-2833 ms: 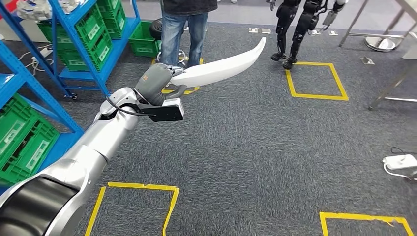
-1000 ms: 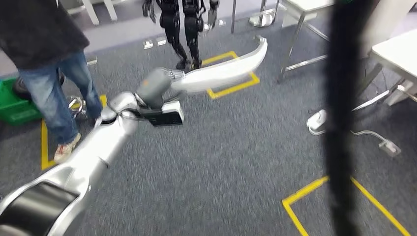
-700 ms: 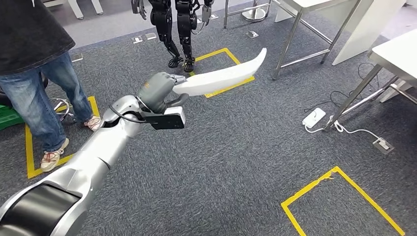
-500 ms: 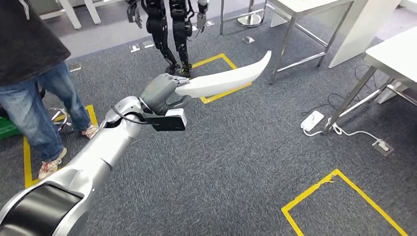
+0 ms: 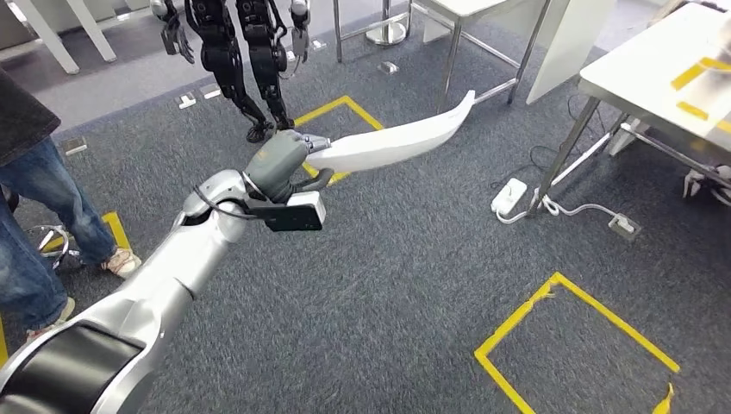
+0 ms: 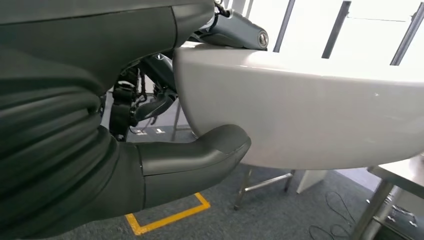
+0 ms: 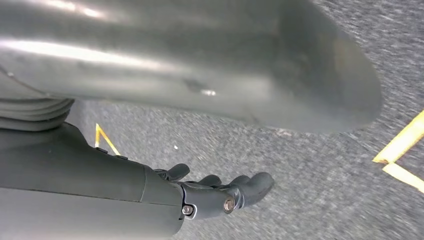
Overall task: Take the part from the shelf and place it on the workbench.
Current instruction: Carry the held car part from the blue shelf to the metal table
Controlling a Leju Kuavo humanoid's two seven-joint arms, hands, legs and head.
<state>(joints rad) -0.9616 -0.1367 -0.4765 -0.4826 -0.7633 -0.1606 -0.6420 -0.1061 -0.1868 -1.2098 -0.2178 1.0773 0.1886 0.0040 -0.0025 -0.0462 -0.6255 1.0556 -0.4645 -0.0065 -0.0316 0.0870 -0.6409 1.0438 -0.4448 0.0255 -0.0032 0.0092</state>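
My left hand [image 5: 280, 162] grips the thick end of a long white curved part [image 5: 398, 138], held out in front of me above the grey carpet. In the left wrist view the thumb [image 6: 200, 159] presses under the white part [image 6: 310, 115] and darker fingers lie over its top. The workbench [image 5: 664, 71], white-topped with yellow tape marks, stands at the far right on metal legs. My right hand [image 7: 220, 192] hangs beside my body over the carpet with nothing in it, its fingers loosely curled.
A person in jeans [image 5: 39, 216] stands at the left. Another humanoid robot [image 5: 237, 52] stands ahead beside a yellow floor square [image 5: 332, 112]. A power strip [image 5: 509, 197] and cables lie by the workbench legs. A second table [image 5: 470, 17] stands behind.
The camera has turned right: the blue shelves have left the picture, the person and the other robot have slid left, and the workbench has come in. My left hand still holds the part.
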